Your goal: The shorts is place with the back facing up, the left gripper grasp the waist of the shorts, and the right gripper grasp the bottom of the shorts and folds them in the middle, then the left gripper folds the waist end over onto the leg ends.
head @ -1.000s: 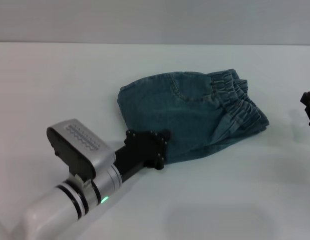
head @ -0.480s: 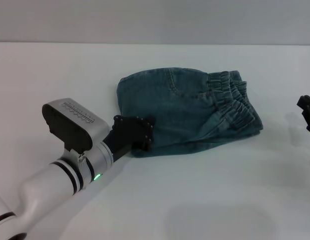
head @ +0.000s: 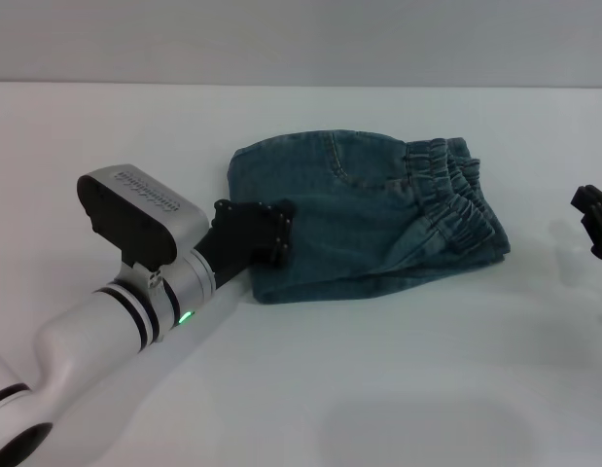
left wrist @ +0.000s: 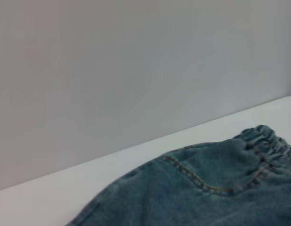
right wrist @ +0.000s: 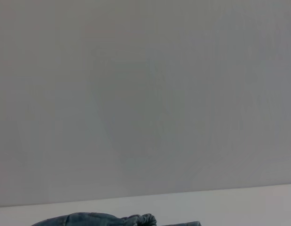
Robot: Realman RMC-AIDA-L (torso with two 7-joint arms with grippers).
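Shorts (head: 364, 219) lie folded on the white table (head: 398, 389), a compact denim bundle a little right of centre in the head view. Puckered elastic waistband (head: 456, 185) sits on top at the robot's right end of the bundle; a curved pocket seam shows on the upper layer near the far edge. Lower layers peek out along the near edge.

Head view, left side: left gripper (head: 271, 233) at the bundle's left near corner, black claw overlapping the denim edge. Its silver arm runs down to the lower left, green light lit. Fingers hidden against the cloth from this angle; cannot tell whether they are spread, closed, or pinching fabric.

Head view, right side: right gripper (head: 594, 219) at the frame edge, well apart from the shorts, only a bit of black claw showing. Finger state: cannot tell.

Left wrist view: denim fills the lower part, seen low and close. Stitched pocket seam curves across the fabric; the gathered waistband sits at the far end. White table and grey wall (left wrist: 136, 70) behind. No fingers of this arm in the picture.

Right wrist view: mostly grey wall. A thin strip of table, with a sliver of the folded shorts and their puckered band at the frame's lower edge. No fingers visible.
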